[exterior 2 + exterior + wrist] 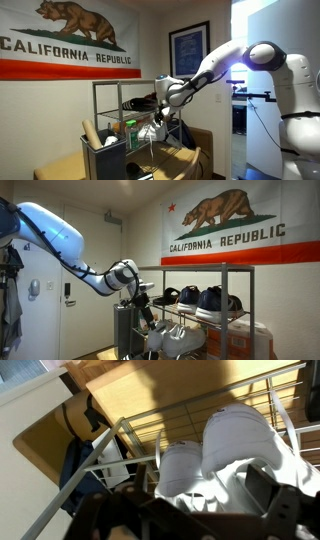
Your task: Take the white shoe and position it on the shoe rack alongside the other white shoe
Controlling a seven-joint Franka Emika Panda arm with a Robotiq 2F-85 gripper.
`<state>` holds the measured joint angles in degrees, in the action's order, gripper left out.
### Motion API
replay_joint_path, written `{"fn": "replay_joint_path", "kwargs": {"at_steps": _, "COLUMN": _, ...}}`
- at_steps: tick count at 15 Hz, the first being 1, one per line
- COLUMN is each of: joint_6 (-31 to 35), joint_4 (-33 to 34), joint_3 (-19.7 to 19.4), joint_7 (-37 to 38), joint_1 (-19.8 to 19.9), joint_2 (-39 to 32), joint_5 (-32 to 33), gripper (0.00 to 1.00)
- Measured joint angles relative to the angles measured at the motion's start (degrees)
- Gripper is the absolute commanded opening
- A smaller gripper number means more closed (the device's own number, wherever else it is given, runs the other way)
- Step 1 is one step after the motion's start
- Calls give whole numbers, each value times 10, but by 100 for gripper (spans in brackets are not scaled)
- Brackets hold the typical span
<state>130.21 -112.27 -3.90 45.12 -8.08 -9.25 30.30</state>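
Observation:
In the wrist view two white shoes lie side by side on the rails of the shoe rack [262, 384], toes pointing away. The white shoe [245, 440] is the larger, right-hand one, and its rear part runs down between my fingers. The other white shoe [180, 465] sits close to its left. My gripper [200, 505] is open and straddles that rear part, with its dark right finger [265, 490] standing off the shoe's side. In both exterior views the gripper [146, 313] [165, 122] hangs over the white pair [178, 335] [149, 131] on the low shelf of the grey rack [224, 280] [97, 100].
Dark navy white-soled sneakers [215, 301] stand on the shelf above, and a dark navy bag [85, 468] shows to the left in the wrist view. A grey rack post [118, 438] runs close beside the shoes. A bin of items [105, 148] and cardboard boxes [192, 150] stand near the rack.

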Motion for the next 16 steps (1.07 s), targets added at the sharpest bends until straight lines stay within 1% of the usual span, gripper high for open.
{"fn": "replay_joint_path", "kwargs": {"at_steps": 5, "joint_6": -66, "joint_4": 3, "joint_3": 15, "joint_7": -54, "joint_1": 3, "joint_2": 27, "joint_5": -24, "gripper": 100}}
{"fn": "replay_joint_path", "kwargs": {"at_steps": 9, "joint_6": -90, "joint_4": -3, "joint_3": 17, "joint_7": -126, "joint_1": 16, "joint_2": 57, "joint_5": -60, "gripper": 100}}
{"fn": "replay_joint_path", "kwargs": {"at_steps": 12, "joint_6": -90, "joint_4": -21, "joint_3": 17, "joint_7": -208, "joint_1": 32, "joint_2": 84, "joint_5": -109, "gripper": 100}}
{"fn": "replay_joint_path", "kwargs": {"at_steps": 16, "joint_6": -90, "joint_4": -52, "joint_3": 15, "joint_7": -354, "joint_1": 58, "joint_2": 113, "joint_5": -205, "gripper": 100}}
